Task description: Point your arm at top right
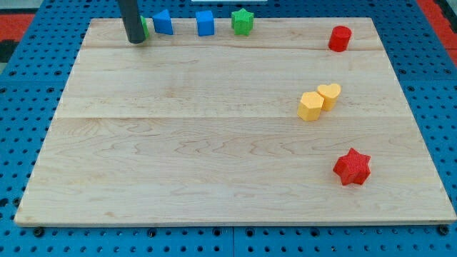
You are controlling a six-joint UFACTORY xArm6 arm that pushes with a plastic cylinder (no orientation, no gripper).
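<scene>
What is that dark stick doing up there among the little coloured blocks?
That rod is my arm's end. My tip rests at the board's top left, beside a green block it partly hides, touching nothing else. I'm meant to point at the top right, where a red cylinder sits. That move isn't done yet.

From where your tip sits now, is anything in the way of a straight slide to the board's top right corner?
Yes. My tip is at the view's top left, and a row lies along the top edge: two blue blocks, then a green star. The red cylinder sits near the corner itself.
</scene>
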